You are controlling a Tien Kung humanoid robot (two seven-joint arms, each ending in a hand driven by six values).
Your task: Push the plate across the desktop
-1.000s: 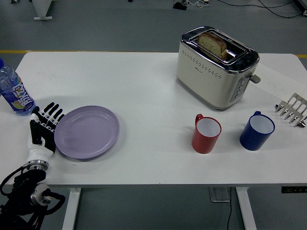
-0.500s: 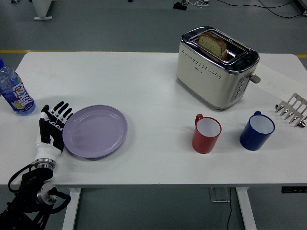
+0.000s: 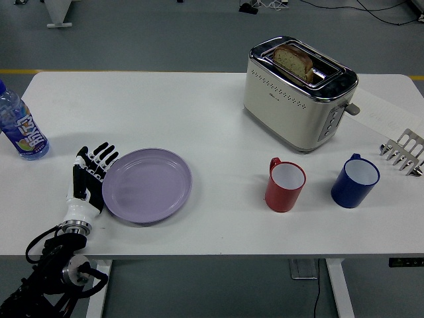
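My left hand (image 3: 89, 182) stands edge-on, fingers (image 3: 99, 156) spread straight, holding nothing, touching the left rim of the lilac plate (image 3: 147, 185), which lies flat on the tabletop's (image 3: 199, 119) front-left. The bottle's (image 3: 20, 128) label is unreadable.

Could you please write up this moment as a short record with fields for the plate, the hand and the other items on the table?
plate: purple plate, left part of the white table, empty
left robot hand: open, against the plate's left rim
right robot hand: not in view
right of plate: red mug, blue mug
far side: toaster holding bread
far left: bottle
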